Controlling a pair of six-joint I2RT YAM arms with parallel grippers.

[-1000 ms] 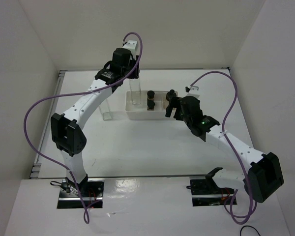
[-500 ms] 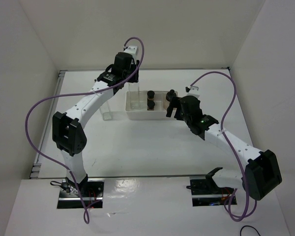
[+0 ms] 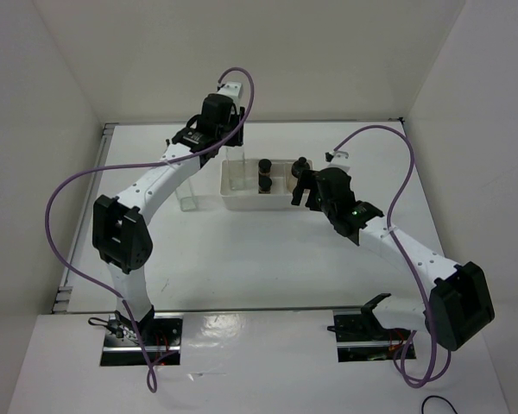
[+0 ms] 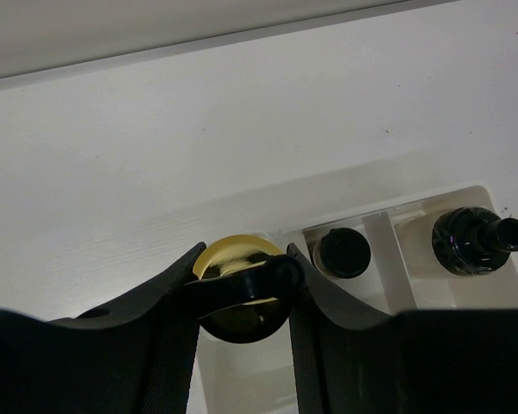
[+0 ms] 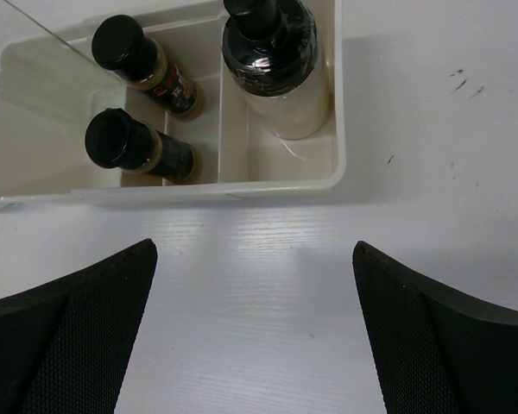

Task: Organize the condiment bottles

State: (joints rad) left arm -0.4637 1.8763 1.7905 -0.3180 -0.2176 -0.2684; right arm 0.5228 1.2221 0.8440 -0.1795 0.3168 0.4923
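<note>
My left gripper [image 4: 239, 278] is shut on the gold pourer top [image 4: 233, 263] of a tall clear bottle [image 3: 236, 166], whose lower end is in the left compartment of the white tray [image 3: 242, 203]. I cannot tell whether it rests on the tray floor. A second tall clear bottle [image 3: 188, 195] stands on the table left of the tray. Two dark black-capped spice jars [image 5: 141, 60] [image 5: 135, 147] stand in the middle compartment and a whitish black-capped jar [image 5: 279, 69] in the right one. My right gripper [image 5: 255, 319] hangs open over bare table just in front of the tray [image 5: 281, 177].
White walls enclose the table on the left, back and right. The left arm's purple cable [image 3: 69, 185] loops out to the left. The right arm's cable [image 3: 406, 185] arcs over the right side of the table.
My left gripper has shifted slightly down and nearer with the bottle over the tray's left compartment. The right arm has barely moved.
</note>
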